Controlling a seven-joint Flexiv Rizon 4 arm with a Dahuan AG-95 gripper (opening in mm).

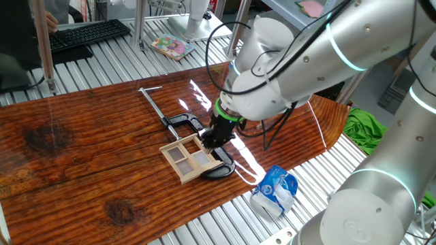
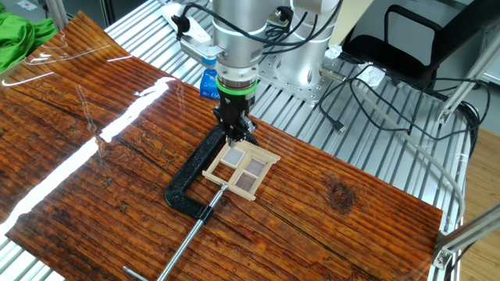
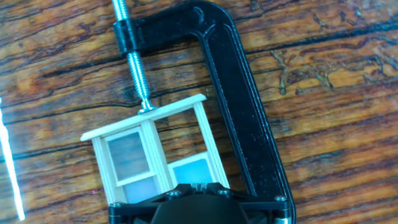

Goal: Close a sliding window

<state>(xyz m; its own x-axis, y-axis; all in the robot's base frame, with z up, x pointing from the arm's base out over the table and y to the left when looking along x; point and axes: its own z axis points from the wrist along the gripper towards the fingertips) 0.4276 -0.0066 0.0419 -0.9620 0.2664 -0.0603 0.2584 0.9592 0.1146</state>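
Observation:
The sliding window (image 1: 189, 158) is a small pale wooden frame with greyish panes, lying flat on the brown wooden table. It is held in a black C-clamp (image 1: 219, 170) whose long steel screw presses one end of the frame. It also shows in the other fixed view (image 2: 242, 170) and the hand view (image 3: 155, 149), with the clamp alongside (image 2: 187, 183) (image 3: 239, 93). My gripper (image 1: 210, 138) points down at the window's edge nearest the clamp's curved back (image 2: 237, 133). In the hand view its fingertips (image 3: 196, 185) stand together at the frame's lower panes. Whether they touch the wood is hidden.
A blue and white packet (image 1: 276, 190) lies past the table's front edge on the metal slats. It shows behind the arm in the other fixed view. Green cloth (image 1: 364, 129) lies at the side, a keyboard (image 1: 88, 34) at the back, and cables (image 2: 351, 94) hang near the base.

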